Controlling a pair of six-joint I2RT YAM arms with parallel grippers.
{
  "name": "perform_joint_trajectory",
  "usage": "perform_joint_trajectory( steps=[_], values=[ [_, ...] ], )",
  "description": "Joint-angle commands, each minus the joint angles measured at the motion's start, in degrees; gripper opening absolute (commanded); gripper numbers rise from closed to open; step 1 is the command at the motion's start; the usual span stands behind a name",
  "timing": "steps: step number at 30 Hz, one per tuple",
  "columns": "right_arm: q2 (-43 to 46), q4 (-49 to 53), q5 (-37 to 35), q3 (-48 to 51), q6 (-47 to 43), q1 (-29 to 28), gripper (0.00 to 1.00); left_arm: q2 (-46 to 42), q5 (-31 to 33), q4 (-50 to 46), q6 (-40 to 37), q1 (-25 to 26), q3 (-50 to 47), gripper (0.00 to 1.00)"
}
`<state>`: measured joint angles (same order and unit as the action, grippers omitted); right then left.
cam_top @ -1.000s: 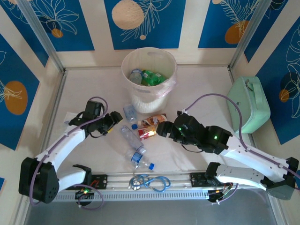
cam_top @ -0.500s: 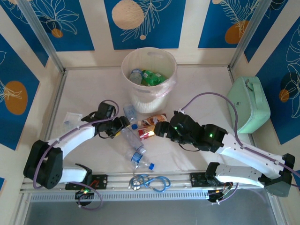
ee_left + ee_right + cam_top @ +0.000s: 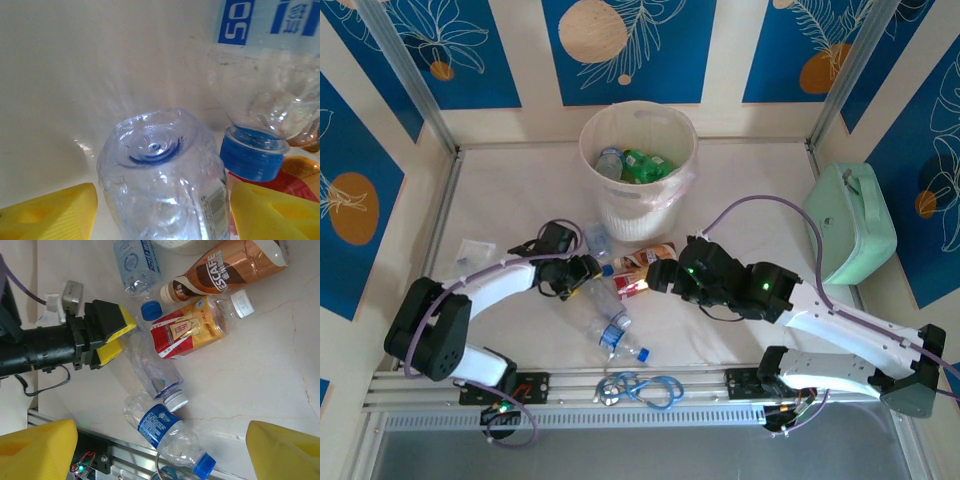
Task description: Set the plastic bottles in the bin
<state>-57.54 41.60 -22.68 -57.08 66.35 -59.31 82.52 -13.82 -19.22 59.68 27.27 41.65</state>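
**A:** Top view first. Where do the task's things lie?

**B:** The bin (image 3: 620, 215) stands at the middle of the surface's far edge, with several bottles (image 3: 638, 165) already inside. A loose cluster lies between the bin and the near edge. The left pincer (image 3: 584, 277) is at the cluster's left side, on a clear bottle (image 3: 592, 297). The right pincer (image 3: 655, 274) hovers just to the right of a red-label bottle (image 3: 634, 286).

**A:** Left wrist view. Is there a grip?

**B:** The clear bottle's base end sits between the yellow fingertips (image 3: 55, 212), one pad beside each flank. I read the pincer as still closing on it, with the bottle lying on the surface. A blue-capped bottle (image 3: 250, 157) lies just beside it.

**A:** Right wrist view?

**B:** The right pincer's own fingers stand wide apart with nothing between them, so it is open. Below it, the clear bottle runs from the left pincer toward the near edge and ends in a white cap. A blue-label bottle (image 3: 160, 432) lies just past that cap. A brown-label bottle (image 3: 225, 267) lies toward the bin.

**A:** How will it handle?

**B:** My judgement is that it is empty thin plastic: very light, slick, and easily dented. The base end is probably stiffer than the mid-body, so it is a fair place to hold. Held at one end, though, the long body may droop or swing. The neighbours lie close and could be dragged along.
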Motion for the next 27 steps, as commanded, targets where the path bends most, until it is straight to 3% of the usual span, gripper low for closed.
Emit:
perform_joint_trajectory(
  steps=[1,14,27],
  values=[
    [0.0,1.0,0.7,-1.8,-0.8,0.4,0.88,1.7,0.6,1.4,1.0,0.7,-0.4,0.69],
    [0.0,0.9,1.2,-0.8,-0.6,0.8,0.88,5.1,0.2,3.1,1.1,0.7,0.5,0.56],
    [-0.8,0.8,0.6,-2.6,-2.6,-0.7,0.87,-6.4,-0.7,2.9,3.0,0.6,0.9,0.53]
  ],
)
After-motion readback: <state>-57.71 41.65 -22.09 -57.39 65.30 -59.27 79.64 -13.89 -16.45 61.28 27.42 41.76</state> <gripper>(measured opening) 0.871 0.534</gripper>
